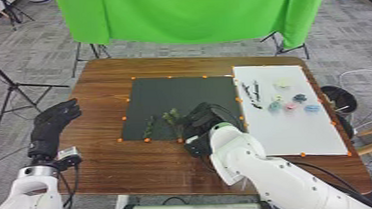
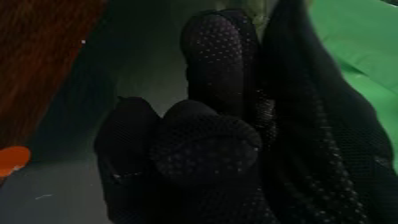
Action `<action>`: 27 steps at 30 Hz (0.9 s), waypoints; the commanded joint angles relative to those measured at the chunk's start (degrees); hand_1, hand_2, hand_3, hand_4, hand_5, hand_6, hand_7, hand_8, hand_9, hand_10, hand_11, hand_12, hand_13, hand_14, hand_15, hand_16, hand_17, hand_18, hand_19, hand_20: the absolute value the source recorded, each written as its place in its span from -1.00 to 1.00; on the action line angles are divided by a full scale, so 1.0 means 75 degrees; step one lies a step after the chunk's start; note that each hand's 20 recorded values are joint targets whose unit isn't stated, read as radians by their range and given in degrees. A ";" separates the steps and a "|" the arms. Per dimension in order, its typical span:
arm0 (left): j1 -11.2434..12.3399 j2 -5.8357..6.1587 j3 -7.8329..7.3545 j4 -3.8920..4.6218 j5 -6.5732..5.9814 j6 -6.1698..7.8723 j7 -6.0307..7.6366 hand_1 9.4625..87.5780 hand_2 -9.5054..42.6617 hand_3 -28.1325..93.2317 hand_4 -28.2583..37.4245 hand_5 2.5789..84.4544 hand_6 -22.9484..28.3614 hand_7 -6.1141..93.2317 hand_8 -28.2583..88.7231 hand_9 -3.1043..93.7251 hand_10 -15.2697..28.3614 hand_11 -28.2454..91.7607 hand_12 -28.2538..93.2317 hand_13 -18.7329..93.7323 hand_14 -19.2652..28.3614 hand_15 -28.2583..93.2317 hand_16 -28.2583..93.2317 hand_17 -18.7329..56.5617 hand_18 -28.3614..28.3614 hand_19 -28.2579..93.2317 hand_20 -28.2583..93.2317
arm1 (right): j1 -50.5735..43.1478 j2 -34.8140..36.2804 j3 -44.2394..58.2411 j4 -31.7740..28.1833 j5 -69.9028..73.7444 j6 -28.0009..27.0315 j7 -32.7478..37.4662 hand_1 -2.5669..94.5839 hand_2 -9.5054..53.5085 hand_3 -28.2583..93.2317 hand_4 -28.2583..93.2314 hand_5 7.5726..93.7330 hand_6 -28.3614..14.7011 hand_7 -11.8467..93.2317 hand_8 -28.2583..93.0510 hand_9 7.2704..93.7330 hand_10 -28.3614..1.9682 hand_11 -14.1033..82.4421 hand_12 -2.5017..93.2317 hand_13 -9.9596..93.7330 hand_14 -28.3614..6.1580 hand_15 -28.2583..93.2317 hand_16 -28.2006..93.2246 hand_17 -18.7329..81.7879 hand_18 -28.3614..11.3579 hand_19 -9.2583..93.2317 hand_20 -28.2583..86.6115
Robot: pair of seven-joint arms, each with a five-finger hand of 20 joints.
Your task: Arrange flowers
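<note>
My right hand (image 1: 198, 123) is low over the near right part of the dark mat (image 1: 177, 90). In the right wrist view the fingers of my right hand (image 2: 209, 155) are curled, and a bit of a green stem (image 2: 258, 9) shows at their tips; the hand hides the rest of it. Two green leafy stems, one at the left (image 1: 150, 128) and one closer to the hand (image 1: 171, 118), lie side by side on the mat. My left hand (image 1: 55, 119) is open beside the table's left edge, away from the flowers.
On the white sheet (image 1: 290, 129) at the right lie dark stems (image 1: 256, 91) and several loose flower heads, among them a pink one (image 1: 290, 106) and a blue one (image 1: 311, 108). Orange markers edge the mat and sheet. A black bin (image 1: 342, 98) stands beyond the table's right edge.
</note>
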 commanded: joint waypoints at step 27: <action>-0.0005 -0.0022 0.0014 0.0018 0.0037 -0.0162 -0.0074 -0.57 -0.93 0.63 -0.78 0.16 0.00 -0.53 -0.66 0.04 0.29 -0.21 -0.36 0.01 0.50 -0.12 -0.52 -0.32 0.49 -0.31 -0.18 | -0.1409 0.0868 0.1064 -0.1879 0.1914 -0.0235 -0.1014 -0.37 -0.56 0.45 -0.76 0.74 0.18 -0.32 -0.71 0.94 -0.21 -0.36 -0.61 1.00 0.48 0.43 -0.20 0.87 0.07 0.98 0.07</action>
